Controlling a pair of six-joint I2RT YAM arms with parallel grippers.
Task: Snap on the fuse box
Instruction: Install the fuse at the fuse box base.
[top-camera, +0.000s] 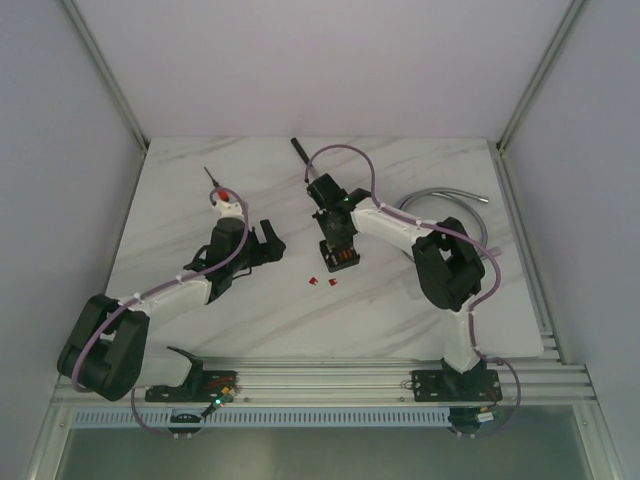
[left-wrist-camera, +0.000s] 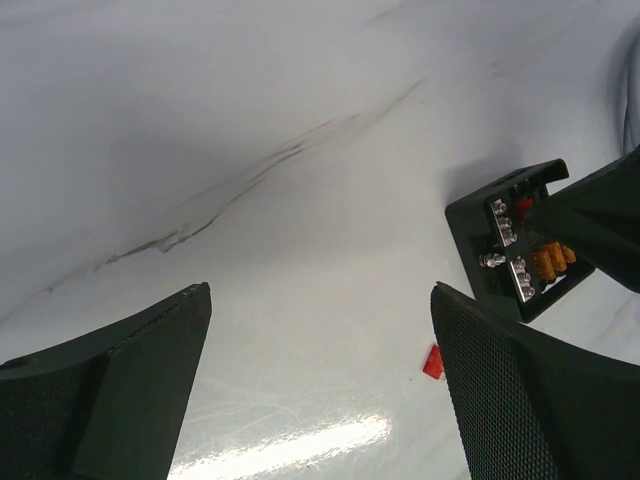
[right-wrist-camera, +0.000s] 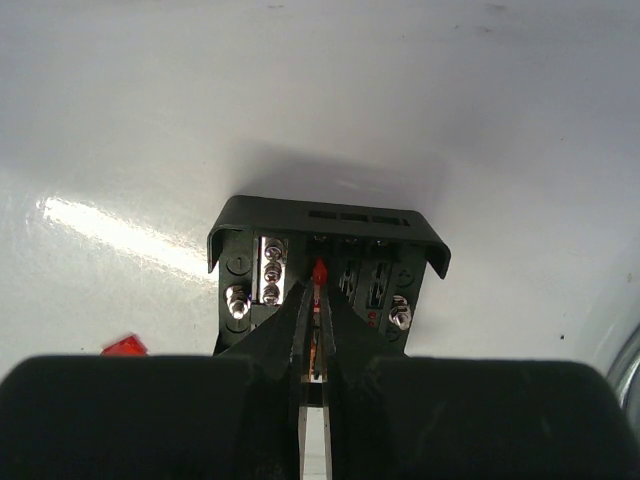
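free: near table (top-camera: 330, 325) | blocked: fuse box (top-camera: 341, 256), red pieces (top-camera: 313, 281)

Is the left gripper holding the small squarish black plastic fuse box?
No, the left gripper stands open and empty, the fuse box apart from it.

A white marble-patterned table (top-camera: 400, 320) with faint grey veins fills the middle of the overhead view. Two tiny loose red pieces (top-camera: 312, 281) (top-camera: 331, 285) lie close together on it just below centre; one shows low and right of centre in the left wrist view (left-wrist-camera: 432, 362) and at the lower left in the right wrist view (right-wrist-camera: 124, 346). A thin dark-shafted tool with a red grip (top-camera: 215, 186), possibly a small screwdriver, lies at upper left. A short black rod (top-camera: 298, 152) lies at top centre. A grey hose (top-camera: 450, 197) curves at the right. An aluminium rail (top-camera: 340, 378) runs along the bottom.
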